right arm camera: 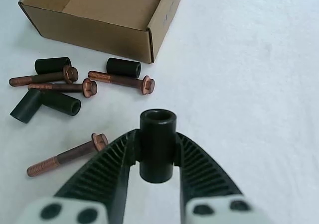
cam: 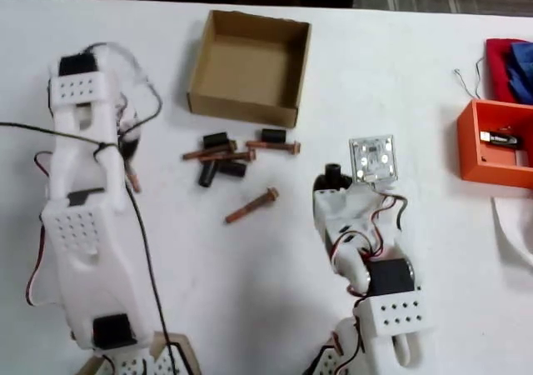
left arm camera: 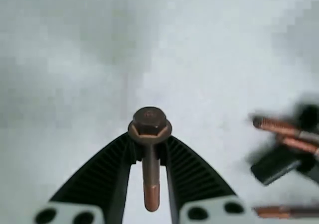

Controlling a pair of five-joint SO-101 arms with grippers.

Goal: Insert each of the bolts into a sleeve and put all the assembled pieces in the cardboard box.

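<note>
Left claw [left arm camera: 149, 147] clenched on copper bolt [left arm camera: 150, 128], right claw [right arm camera: 157, 145] clenched on black sleeve [right arm camera: 158, 127], cardboard box [cam: 242, 108] at far side of worktop [cam: 400, 83]

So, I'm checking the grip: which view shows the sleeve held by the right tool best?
Right wrist view: the sleeve sits clamped in the right tool, bore visible. The high view gives just its dark top.

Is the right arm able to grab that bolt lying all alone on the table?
Probably not yet: the right gripper is shut on a black sleeve, though nothing blocks the way to the lone bolt.
</note>
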